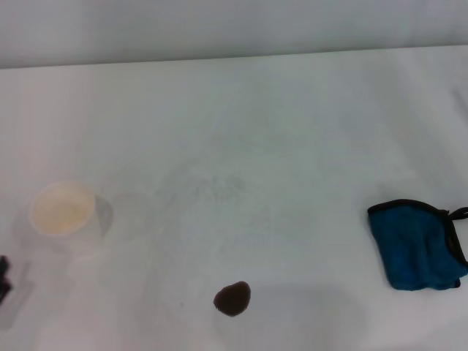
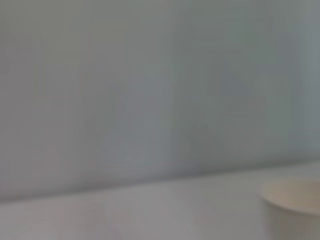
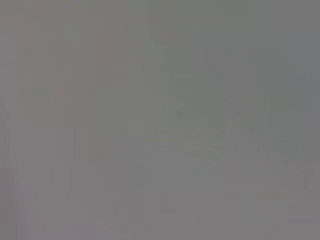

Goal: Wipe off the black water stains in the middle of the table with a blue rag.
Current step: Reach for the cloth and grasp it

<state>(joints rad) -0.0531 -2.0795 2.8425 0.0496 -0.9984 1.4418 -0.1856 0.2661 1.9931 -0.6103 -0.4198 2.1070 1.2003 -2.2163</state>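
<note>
From the head view we look down on a wide white counter [image 1: 241, 131] marked with faint grey smudges around its middle. The stain [image 1: 232, 298] is a single dark brown-black blob, rounded and a little heart-shaped, sitting on the near part of the counter, roughly midway across. Nothing touches it.

The blue rag [image 1: 414, 245] lies on the robot's right side of the counter, close to the edge of the head view and well apart from the stain. It is a soft teal cloth, loosely folded, with black trim along its upper edge and a small black loop [image 1: 461, 213] poking out at its far right corner. It lies flat with nothing holding it.

On the robot's left stands a white paper cup [image 1: 66, 213], upright, with its open mouth facing us; it is well apart from both stain and rag. The left wrist view catches the same cup's rim against a plain grey wall [image 2: 150, 85].

At the lower left edge of the head view we see a small black part of the left pincer [image 1: 4, 278], near the cup but not touching it; we cannot tell how far it is open. The right pincer does not show anywhere, and its wrist view gives us only a blank grey field.
</note>
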